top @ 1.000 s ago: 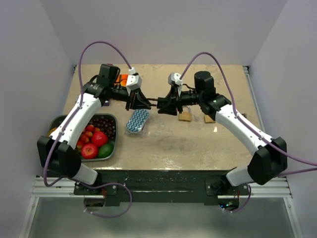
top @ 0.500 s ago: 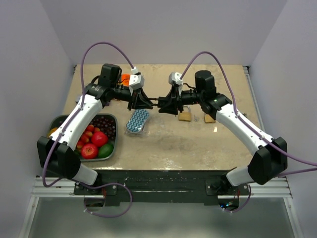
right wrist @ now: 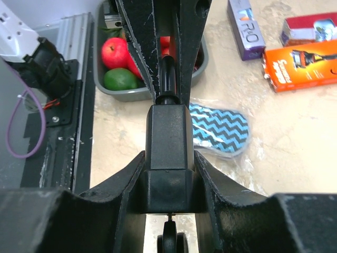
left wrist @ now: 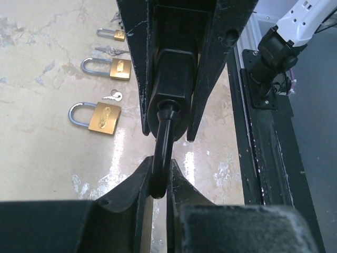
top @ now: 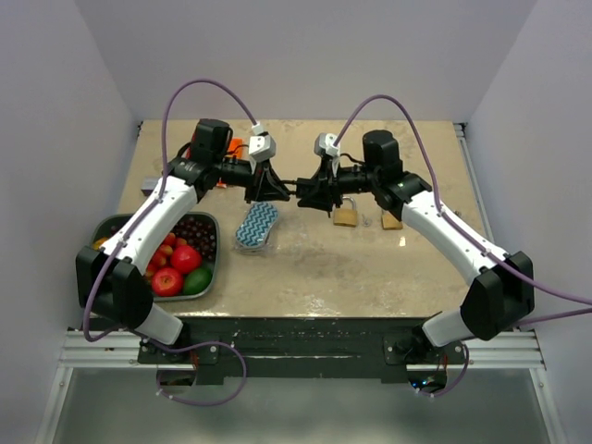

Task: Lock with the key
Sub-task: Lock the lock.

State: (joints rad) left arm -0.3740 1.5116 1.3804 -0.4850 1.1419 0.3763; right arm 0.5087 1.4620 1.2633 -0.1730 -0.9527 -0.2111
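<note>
**A:** Overhead: black padlock (top: pixel 294 190) held aloft over the surface (top: pixel 370 268), between both arms.
**B:** Left wrist: left end effector (left wrist: pixel 159 171) nearly closed, pinching the shackle (left wrist: pixel 164 126).
**A:** Right wrist: right end effector (right wrist: pixel 168 158) clamps the body (right wrist: pixel 167 132). Best push straight, axes aligned!

Fruit tray (right wrist: pixel 129 95) — zigzag pouch (top: pixel 256 227)

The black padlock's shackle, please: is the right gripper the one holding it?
No, the left gripper pinches the shackle, while the right gripper clamps the body of the black padlock.
</note>
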